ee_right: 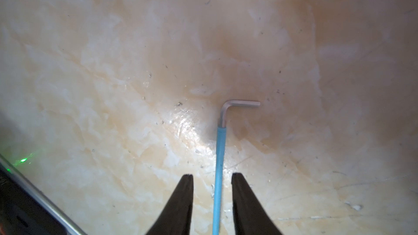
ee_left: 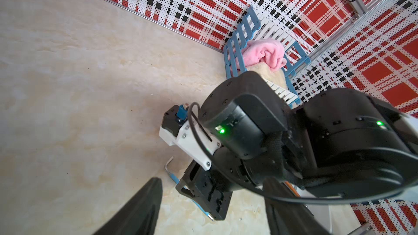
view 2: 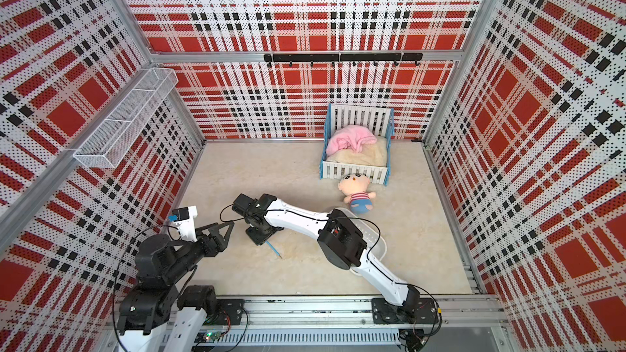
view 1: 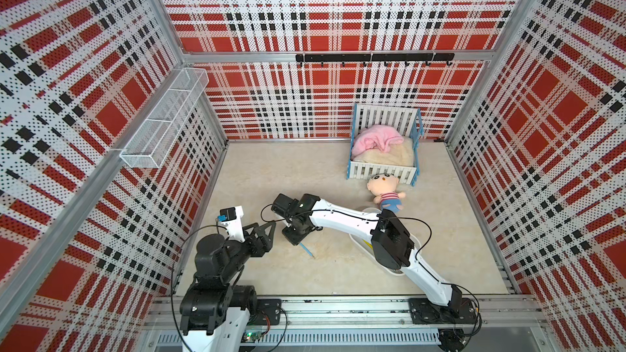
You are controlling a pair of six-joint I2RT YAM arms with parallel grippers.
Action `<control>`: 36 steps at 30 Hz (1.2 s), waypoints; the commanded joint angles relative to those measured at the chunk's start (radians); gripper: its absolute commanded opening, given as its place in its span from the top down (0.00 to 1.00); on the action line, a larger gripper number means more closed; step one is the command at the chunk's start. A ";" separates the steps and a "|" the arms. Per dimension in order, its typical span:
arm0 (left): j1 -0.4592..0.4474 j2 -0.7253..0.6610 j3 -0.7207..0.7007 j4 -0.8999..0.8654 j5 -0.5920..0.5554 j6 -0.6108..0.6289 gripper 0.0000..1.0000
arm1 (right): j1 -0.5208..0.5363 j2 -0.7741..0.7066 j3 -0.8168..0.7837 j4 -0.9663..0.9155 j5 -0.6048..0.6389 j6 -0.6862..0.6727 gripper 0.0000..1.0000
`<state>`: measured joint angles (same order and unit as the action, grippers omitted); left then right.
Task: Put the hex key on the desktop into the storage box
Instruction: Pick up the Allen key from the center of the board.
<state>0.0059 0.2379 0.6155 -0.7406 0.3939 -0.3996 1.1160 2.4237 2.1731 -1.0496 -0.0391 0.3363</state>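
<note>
Red plaid walls are boxing in a beige marbled tabletop (view 1: 305, 171), and to my eye the job is barely getting started. The hex key (ee_right: 220, 154), bent steel with a blue sleeve on its long arm, is lying flat on the tabletop toward the front, nearer the left arm's side and well apart from the storage box (view 2: 378, 243).

The right gripper (ee_right: 212, 175) is hanging low over the key with its jaws partly open, one finger on either side of the blue shaft. In the right wrist view, bare tabletop is showing on both sides of the shaft, so nothing is being squeezed or held. The left gripper (view 1: 269, 228) is hovering just beside it with its jaws spread and empty.

The storage box is sitting on the right side of the tabletop, largely hidden under the right arm's elbow, and I am not able to tell what is lying in it.

So nothing is counting as done yet. Clamping the shaft, lifting it, carrying it across to the box and letting go are all remaining. The toy crib (view 1: 382, 150) and the doll (view 1: 386, 193) at the back are taking no part.
</note>
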 commanded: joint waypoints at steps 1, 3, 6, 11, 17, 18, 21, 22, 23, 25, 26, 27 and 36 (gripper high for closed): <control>0.012 -0.013 -0.002 0.022 -0.005 -0.001 0.25 | 0.016 0.057 0.056 -0.082 0.035 0.004 0.68; 0.012 -0.012 -0.002 0.023 -0.006 -0.001 0.24 | 0.018 0.077 0.079 -0.104 0.047 0.008 0.68; 0.014 -0.013 -0.001 0.022 -0.006 -0.001 0.24 | 0.019 0.102 0.103 -0.133 0.068 0.010 0.70; 0.014 -0.012 -0.002 0.023 -0.004 -0.001 0.24 | 0.027 0.140 0.136 -0.165 0.090 0.010 0.71; 0.016 -0.011 -0.001 0.023 -0.003 0.001 0.24 | 0.035 0.187 0.175 -0.215 0.128 0.021 0.73; 0.014 -0.011 0.000 0.023 -0.004 0.001 0.24 | 0.034 0.191 0.174 -0.216 0.130 0.023 0.74; 0.014 -0.011 -0.002 0.023 -0.003 0.002 0.24 | 0.035 0.206 0.182 -0.216 0.125 0.029 0.77; 0.017 -0.011 -0.002 0.023 -0.003 0.001 0.24 | 0.035 0.214 0.189 -0.216 0.124 0.027 0.79; 0.017 -0.010 -0.001 0.023 -0.003 0.002 0.24 | 0.035 0.221 0.196 -0.220 0.123 0.029 0.81; 0.017 -0.011 0.000 0.023 -0.003 0.001 0.24 | 0.034 0.238 0.210 -0.230 0.123 0.030 0.85; 0.017 -0.010 0.000 0.022 -0.003 0.001 0.24 | 0.035 0.245 0.213 -0.235 0.123 0.030 0.86; 0.017 -0.009 0.000 0.022 -0.003 0.001 0.24 | 0.035 0.251 0.216 -0.238 0.126 0.030 0.87; 0.022 -0.008 -0.002 0.023 -0.002 0.001 0.24 | 0.027 0.221 0.220 -0.205 0.131 0.043 1.00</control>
<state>0.0166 0.2356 0.6155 -0.7406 0.3920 -0.3996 1.1454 2.5992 2.4123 -1.2568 0.0715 0.3683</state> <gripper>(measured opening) 0.756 0.078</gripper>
